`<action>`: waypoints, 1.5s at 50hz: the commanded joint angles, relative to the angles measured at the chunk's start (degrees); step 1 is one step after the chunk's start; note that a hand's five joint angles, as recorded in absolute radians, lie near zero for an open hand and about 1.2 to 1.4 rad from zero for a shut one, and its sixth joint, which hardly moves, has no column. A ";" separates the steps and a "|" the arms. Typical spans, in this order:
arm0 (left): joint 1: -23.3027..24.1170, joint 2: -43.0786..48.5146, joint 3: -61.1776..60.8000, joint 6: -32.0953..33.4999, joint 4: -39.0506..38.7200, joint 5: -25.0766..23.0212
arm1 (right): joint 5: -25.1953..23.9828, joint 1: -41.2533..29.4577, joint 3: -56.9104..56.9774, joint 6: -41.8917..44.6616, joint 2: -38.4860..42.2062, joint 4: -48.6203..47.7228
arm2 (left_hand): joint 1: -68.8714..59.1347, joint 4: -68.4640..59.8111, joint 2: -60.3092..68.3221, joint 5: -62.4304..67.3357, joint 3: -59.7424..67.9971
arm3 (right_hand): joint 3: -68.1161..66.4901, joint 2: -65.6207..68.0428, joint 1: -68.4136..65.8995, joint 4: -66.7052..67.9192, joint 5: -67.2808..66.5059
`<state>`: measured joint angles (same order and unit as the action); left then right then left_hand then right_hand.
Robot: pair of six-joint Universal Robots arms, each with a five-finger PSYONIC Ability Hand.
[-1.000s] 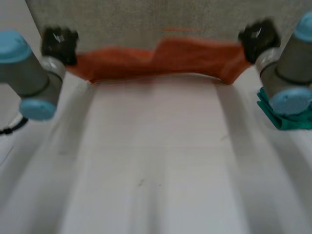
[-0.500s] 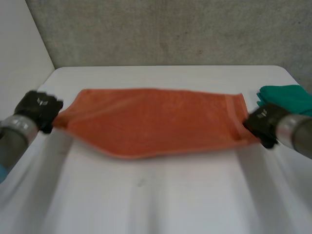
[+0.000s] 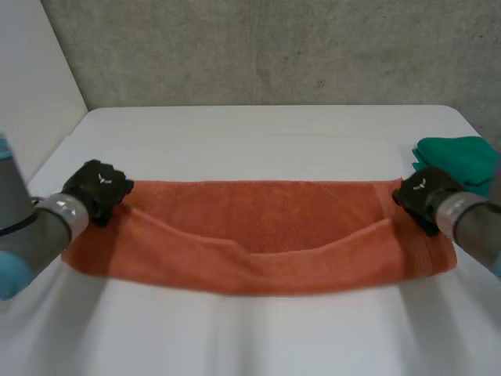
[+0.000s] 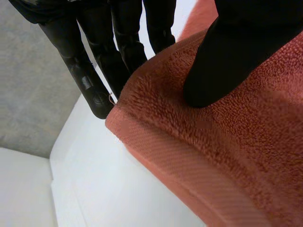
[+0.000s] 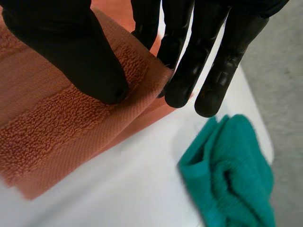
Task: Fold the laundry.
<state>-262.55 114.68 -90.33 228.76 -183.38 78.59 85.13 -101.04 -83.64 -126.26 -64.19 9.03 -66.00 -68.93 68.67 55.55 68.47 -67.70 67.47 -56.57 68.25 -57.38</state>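
I see the orange towel [image 3: 258, 235] lying across the table [image 3: 258, 133], doubled lengthwise (top layer's edge dips mid-way). Left robot hand [image 3: 98, 188] pinches its far left corner, thumb on top, and right robot hand [image 3: 423, 196] pinches the far right corner likewise. Green cloth [image 3: 462, 157] sits just beside the right robot hand.

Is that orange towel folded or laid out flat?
Folded: on the towel an upper layer overlaps the lower one; left hand and right hand pinch its corners.

Orange towel [image 3: 266, 235], folded lengthwise, spread flat across the table, far corners lifted
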 commanded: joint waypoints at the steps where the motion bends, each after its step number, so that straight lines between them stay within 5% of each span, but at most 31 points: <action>1: 2.65 11.08 13.41 -2.88 -1.46 6.75 | 3.29 -1.70 9.45 -0.21 8.80 -4.90 | -14.00 -11.07 11.33 14.45 11.53 | -12.30 12.53 -23.43 11.75 -12.62; 15: 4.94 23.92 29.76 -6.57 -5.23 11.58 | 7.51 -1.96 25.54 -0.56 21.20 -5.42 | -14.00 -11.07 11.33 14.45 11.53 | -12.30 12.53 -23.43 11.75 -12.62; 29: 5.11 26.65 32.59 -8.42 -7.43 12.38 | 8.04 -3.11 30.20 -0.39 25.34 -10.53 | -14.00 -11.07 11.33 14.45 11.53 | -12.30 12.53 -23.43 11.75 -12.62; 30: 5.55 26.83 32.50 -8.51 -7.35 12.38 | 8.47 -3.19 30.72 -0.56 25.77 -10.35 | -10.36 -7.43 7.69 10.81 7.89 | 5.96 -5.73 -5.17 -6.51 5.64; 32: 6.16 26.65 32.15 -8.51 -7.35 12.46 | 9.18 -3.19 30.82 -1.18 25.69 -10.26 | 17.95 20.88 -20.62 -17.50 -20.42 | 57.70 -57.47 46.57 -58.25 57.38; 34: 7.30 26.13 31.62 -8.77 -7.26 12.90 | 9.71 -3.20 30.56 -3.62 24.64 -10.00 | 56.00 58.93 -58.67 -55.55 -58.47 | 57.70 -57.47 46.57 -58.25 57.38; 42: 8.45 18.15 23.91 -14.47 -6.82 13.08 | 5.95 -2.32 21.44 -18.21 9.82 -9.82 | 56.00 58.93 -58.67 -55.55 -58.47 | 57.70 -57.47 46.57 -58.25 57.38; 53: 10.47 1.97 5.98 -22.65 -8.92 8.09 | -6.98 6.47 -3.43 -21.31 -6.82 -6.58 | 56.00 58.93 -58.67 -55.55 -58.47 | 57.70 -57.47 46.57 -58.25 57.38; 64: 12.23 0.11 -0.20 -25.38 -14.55 4.55 | -12.61 9.02 -15.67 -20.96 -5.52 -11.74 | 56.00 58.93 -58.67 -55.55 -58.47 | 50.90 -50.67 39.77 -51.45 50.59; 75: 12.32 0.37 -0.46 -25.47 -14.73 4.47 | -12.26 9.20 -14.27 -18.15 4.24 -21.16 | 56.00 58.93 -58.67 -55.55 -58.47 | 21.98 -21.75 10.85 -22.54 21.67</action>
<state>-250.10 114.86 -90.97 203.24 -198.24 82.92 72.51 -91.99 -99.17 -146.75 -63.46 -9.04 -11.05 -11.69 11.62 2.69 11.95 -29.87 29.89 -25.72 29.81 -19.03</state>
